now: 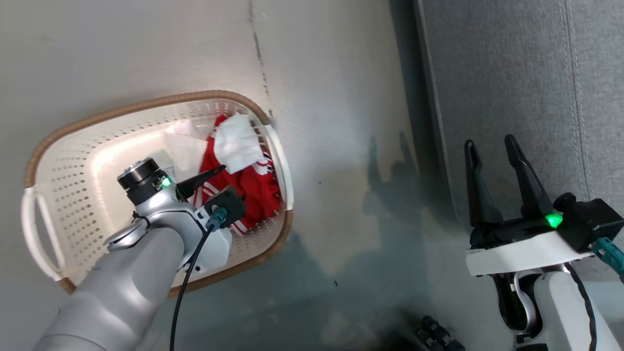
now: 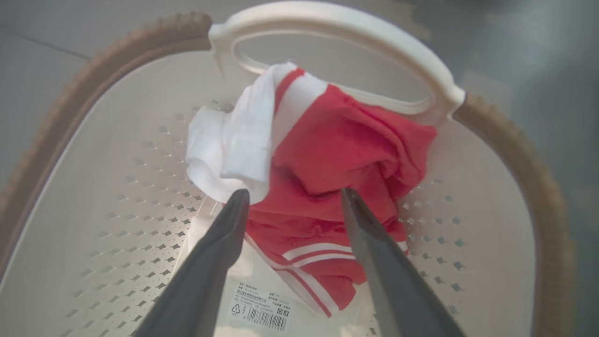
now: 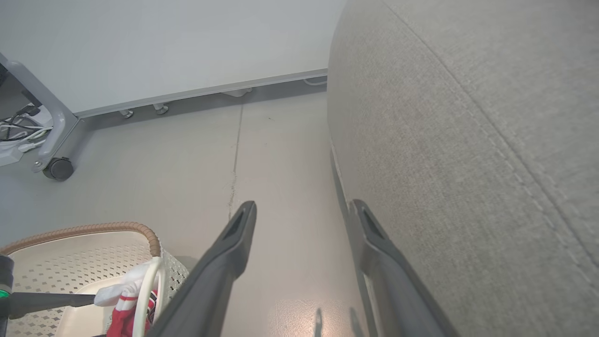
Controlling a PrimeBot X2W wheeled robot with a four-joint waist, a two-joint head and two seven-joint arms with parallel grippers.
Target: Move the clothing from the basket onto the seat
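The clothing (image 1: 251, 183), a crumpled red heap with white stripes and a white panel, lies at the right end of the basket (image 1: 146, 104), which stands on the floor. My left gripper (image 2: 295, 194) is open above the clothing in the basket and holding nothing. In the head view one dark finger of this gripper (image 1: 220, 171) points at the heap. My right gripper (image 1: 490, 142) is open and empty, hovering over the floor beside the edge of the grey seat (image 1: 512, 73). The right wrist view shows the same gripper (image 3: 303, 206) next to the seat (image 3: 468, 117).
A clear plastic packet with a barcode label (image 2: 262, 309) lies on the basket bottom under the clothing. A pale wheeled partition panel (image 3: 164, 47) with a castor (image 3: 58, 168) stands beyond the basket, with cables (image 3: 18, 126) near it. Bare floor (image 1: 341, 146) separates basket and seat.
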